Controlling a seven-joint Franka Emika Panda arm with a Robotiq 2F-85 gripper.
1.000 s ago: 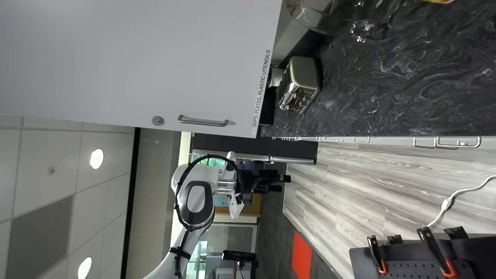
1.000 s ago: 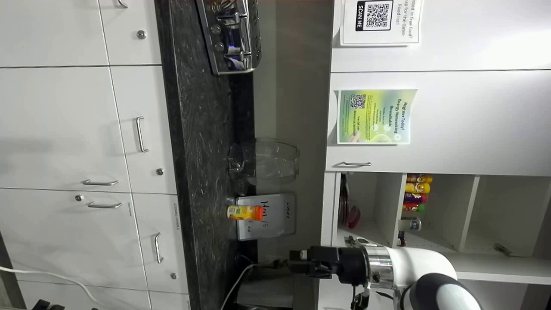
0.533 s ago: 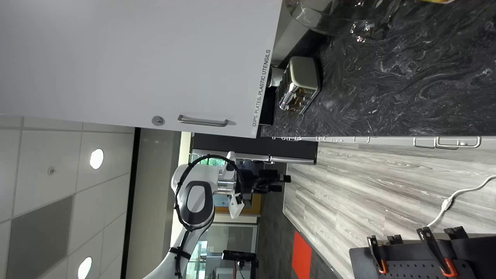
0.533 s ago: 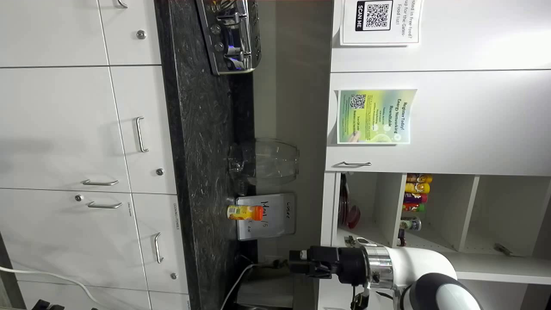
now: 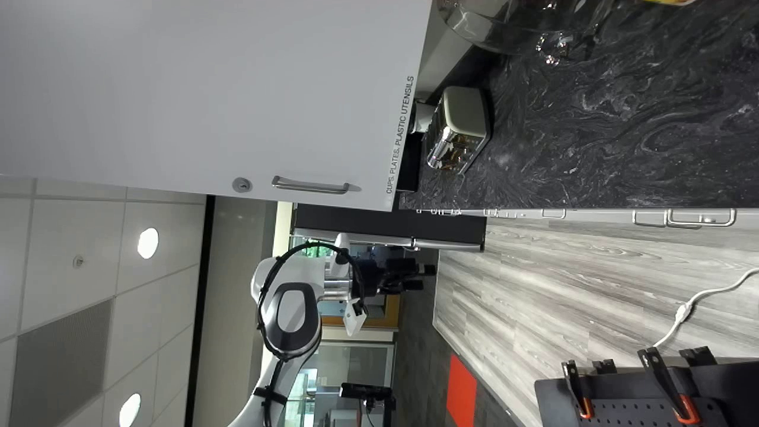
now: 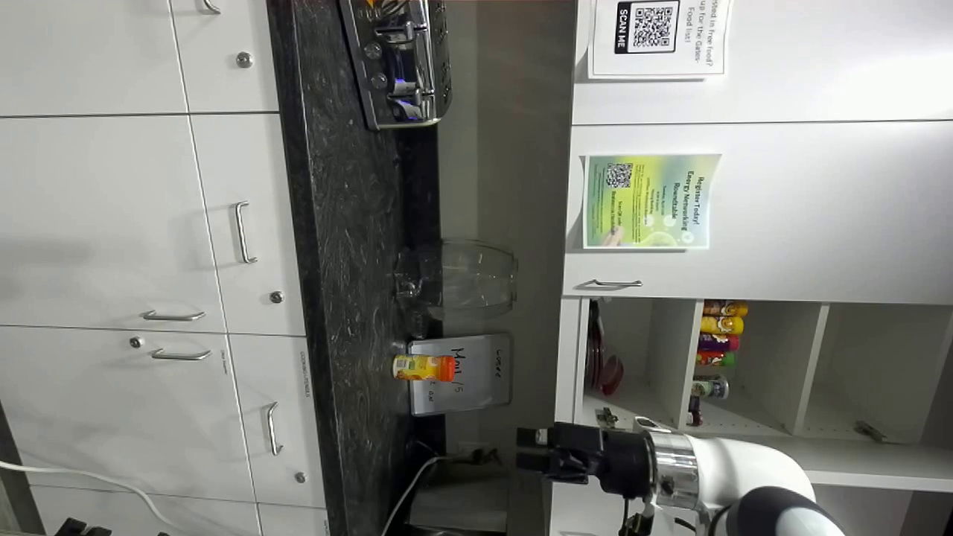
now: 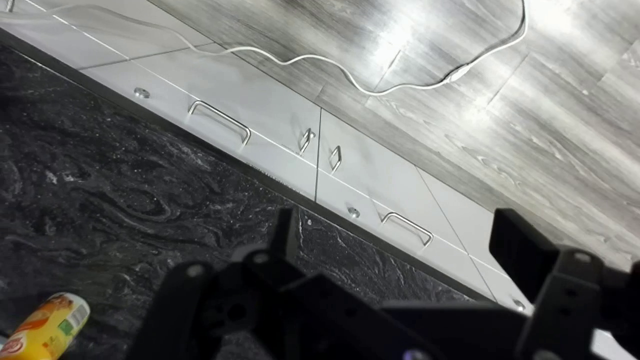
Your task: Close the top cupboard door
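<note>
Hand [image 5: 424, 277] (agape) seemingly apart from door [image 5: 237, 101]

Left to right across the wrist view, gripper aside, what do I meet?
Yellow bottle, first drawer lock, first drawer handle, first door handle, second door handle, second drawer lock, second drawer handle, inline cord piece, third drawer lock

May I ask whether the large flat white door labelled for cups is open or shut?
Open: the door juts over the black veined counter, exposing white shelves.

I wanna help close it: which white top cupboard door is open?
The large flat white door lettered "CUPS, PLATES, PLASTIC UTENSILS": it juts out, while the flat white doors bearing paper notices lie flush.
</note>
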